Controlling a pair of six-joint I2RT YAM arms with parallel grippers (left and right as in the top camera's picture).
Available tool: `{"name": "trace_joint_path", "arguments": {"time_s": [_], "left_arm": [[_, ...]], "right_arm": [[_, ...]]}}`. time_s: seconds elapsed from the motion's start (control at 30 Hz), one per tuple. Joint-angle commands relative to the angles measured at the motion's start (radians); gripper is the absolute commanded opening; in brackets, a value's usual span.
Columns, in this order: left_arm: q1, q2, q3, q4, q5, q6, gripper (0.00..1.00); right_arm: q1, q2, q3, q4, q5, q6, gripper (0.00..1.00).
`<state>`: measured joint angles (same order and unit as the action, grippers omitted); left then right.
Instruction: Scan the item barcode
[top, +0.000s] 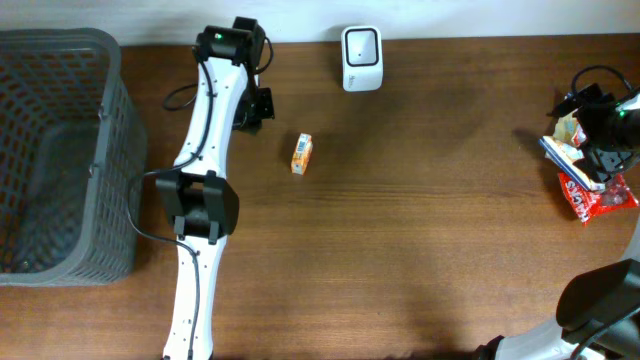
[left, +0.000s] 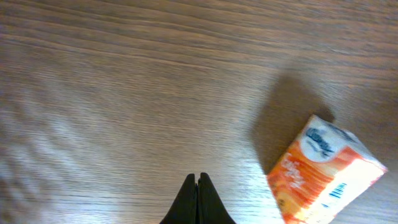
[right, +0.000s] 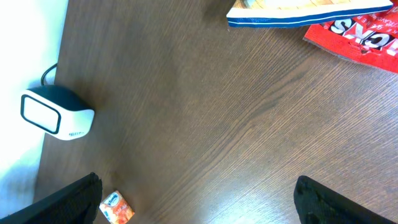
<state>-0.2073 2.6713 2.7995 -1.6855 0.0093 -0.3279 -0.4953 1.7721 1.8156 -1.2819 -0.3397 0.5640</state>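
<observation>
Left claw (left: 198, 182): tips pressed tight together, pinching nothing, held low over the bare wooden table (left: 112, 93).

Off to that claw's right, near but clear of the tips: the item, a small orange-and-white carton (left: 326, 171), lying flat on the wood with a printed barcode showing near one end (bars soft and partly cut off at the edge of the wrist view). No contact between claw and carton.

Farther to the right of the left claw than the carton, back at the far edge of the table: a white scanner (top: 361, 58) with a pale, dark-rimmed window. Well apart on the claw's other side, at the left end of the table: a grey mesh basket (top: 112, 150).

Right claw (right: 198, 186): fingers spread wide, nothing between them, held above the table near its right end. Close ahead of it: a red snack packet (right: 357, 32) and, partly over that packet, a white pack with a blue edge (right: 311, 15). Well apart from this claw, across the table: scanner and carton, both seen small in its wrist view.
</observation>
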Motion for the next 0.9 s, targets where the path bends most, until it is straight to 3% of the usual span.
{"name": "trace_joint_path", "arguments": {"time_s": [0.0,0.13,0.37,0.87], "left_arm": [[-0.029,0.007,-0.003,-0.003,0.028,0.008,0.00],[-0.054,0.039,-0.003,0.002,-0.034,0.007,0.00],[-0.059,0.080,-0.003,0.035,0.032,0.008,0.00],[-0.105,0.124,-0.003,0.024,0.006,0.008,0.00]], "right_arm": [[0.005,0.002,0.002,-0.001,-0.005,-0.010,0.98],[0.004,0.002,0.002,-0.001,-0.005,-0.010,0.98],[0.004,0.002,0.002,-0.001,-0.005,-0.010,0.98],[0.004,0.002,0.002,-0.001,-0.005,-0.010,0.98]]}}
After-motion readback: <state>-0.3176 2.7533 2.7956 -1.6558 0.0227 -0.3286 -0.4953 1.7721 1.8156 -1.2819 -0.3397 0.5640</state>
